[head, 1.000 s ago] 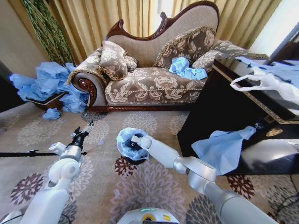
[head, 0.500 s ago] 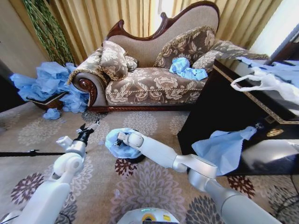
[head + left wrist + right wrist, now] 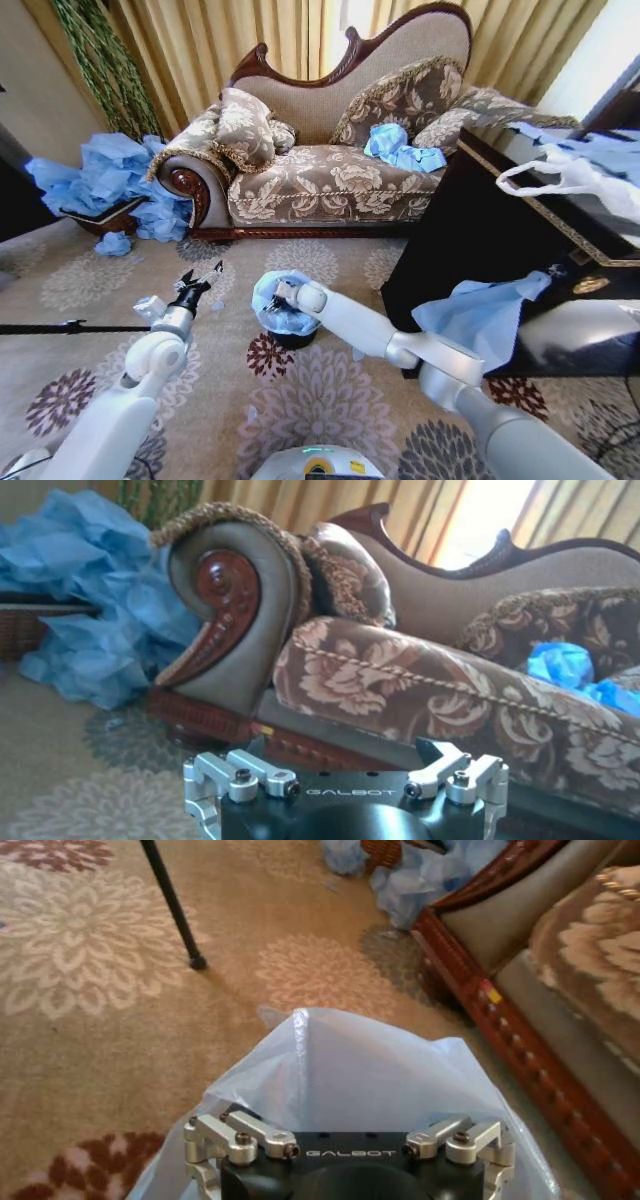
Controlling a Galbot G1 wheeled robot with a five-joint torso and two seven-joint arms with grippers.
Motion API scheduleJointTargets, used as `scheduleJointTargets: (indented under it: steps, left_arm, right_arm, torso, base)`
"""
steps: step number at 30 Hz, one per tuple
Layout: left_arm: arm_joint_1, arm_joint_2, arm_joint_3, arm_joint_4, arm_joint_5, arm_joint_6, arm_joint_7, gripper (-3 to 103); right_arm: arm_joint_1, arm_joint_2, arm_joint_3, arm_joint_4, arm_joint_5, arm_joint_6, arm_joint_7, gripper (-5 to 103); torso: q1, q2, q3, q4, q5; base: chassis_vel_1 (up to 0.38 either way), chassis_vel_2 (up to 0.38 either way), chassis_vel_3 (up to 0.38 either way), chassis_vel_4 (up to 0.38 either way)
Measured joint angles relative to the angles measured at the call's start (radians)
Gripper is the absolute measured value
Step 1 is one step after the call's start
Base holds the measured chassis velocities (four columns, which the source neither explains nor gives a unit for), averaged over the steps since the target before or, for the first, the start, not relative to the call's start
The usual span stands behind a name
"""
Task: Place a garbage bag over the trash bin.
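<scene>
The light-blue garbage bag (image 3: 283, 303) is bunched over the top of the small black trash bin (image 3: 291, 339), which stands on the carpet in front of the sofa. My right gripper (image 3: 279, 293) is at the bag's top, and the film rises around its fingers. In the right wrist view the garbage bag (image 3: 370, 1087) rises in a peak just ahead of the gripper body. My left gripper (image 3: 203, 277) hovers open over the carpet, a short way left of the bin and holding nothing.
A patterned sofa (image 3: 330, 180) stands behind the bin, and a black cabinet (image 3: 480, 240) with a blue bag (image 3: 480, 315) draped on it is close on the right. A white handled bag (image 3: 570, 180) lies on top. Blue bags (image 3: 100, 180) are piled far left. A black rod (image 3: 60, 328) crosses the floor.
My right gripper swung left with the garbage bag, then came back right over the bin. My left gripper edged forward and right, towards the bin.
</scene>
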Motion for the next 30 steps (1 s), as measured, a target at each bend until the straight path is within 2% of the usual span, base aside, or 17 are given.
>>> scheduleJointTargets:
  steps: [4,11,14,16,17,18,20,25,30]
  left_arm:
    - [-0.017,0.007,0.028,-0.001,0.001,0.004,-0.005,100]
    - [-0.033,0.018,0.030,0.001,-0.003,0.014,-0.025,100]
    - [-0.015,0.025,0.010,-0.003,-0.005,0.015,-0.026,100]
    - [-0.010,0.025,0.006,-0.004,-0.005,0.015,-0.026,100]
    - [-0.005,0.023,0.001,-0.004,-0.005,0.015,-0.026,100]
    - [-0.005,0.023,0.001,-0.004,-0.005,0.015,-0.026,100]
    - [-0.002,0.020,0.000,-0.004,-0.005,0.014,-0.025,100]
    - [-0.014,0.024,0.011,-0.003,-0.007,0.014,-0.025,100]
    - [-0.031,0.049,0.034,0.010,-0.008,0.013,-0.020,100]
  right_arm:
    - [0.020,-0.038,-0.014,0.043,0.031,-0.016,-0.001,100]
    - [-0.008,-0.028,-0.031,0.052,0.062,-0.024,0.011,100]
    - [-0.046,0.016,-0.029,0.040,0.180,-0.030,0.101,100]
    - [-0.049,0.023,-0.025,0.038,0.216,-0.034,0.129,100]
    - [-0.050,0.029,-0.017,0.042,0.281,-0.057,0.165,100]
    - [-0.050,0.029,-0.017,0.042,0.281,-0.057,0.165,100]
    - [-0.045,0.015,-0.012,0.079,0.366,-0.108,0.195,100]
    - [-0.036,-0.029,-0.007,0.157,0.434,-0.158,0.208,100]
    - [-0.048,-0.077,-0.006,0.228,0.453,-0.169,0.224,100]
  torso:
    - [0.000,0.000,0.000,-0.0004,-0.0004]
    - [0.000,0.000,0.000,-0.0001,-0.0008]
    - [0.000,0.000,0.000,0.0007,-0.0005]
    - [0.000,0.000,0.000,0.0009,-0.0006]
    - [0.000,0.000,0.000,0.0009,-0.0005]
    - [0.000,0.000,0.000,0.0009,-0.0005]
    - [0.000,0.000,0.000,0.0003,-0.0006]
    - [0.000,0.000,0.000,0.0005,-0.0006]
    - [0.000,0.000,0.000,0.0004,-0.0004]
  base:
    - [0.000,0.000,0.000,0.000]
    - [0.000,0.000,0.000,0.000]
    - [0.000,0.000,0.000,0.000]
    - [0.000,0.000,0.000,0.000]
    - [0.000,0.000,0.000,0.000]
    - [0.000,0.000,0.000,0.000]
    - [0.000,0.000,0.000,0.000]
    - [0.000,0.000,0.000,0.000]
    - [0.000,0.000,0.000,0.000]
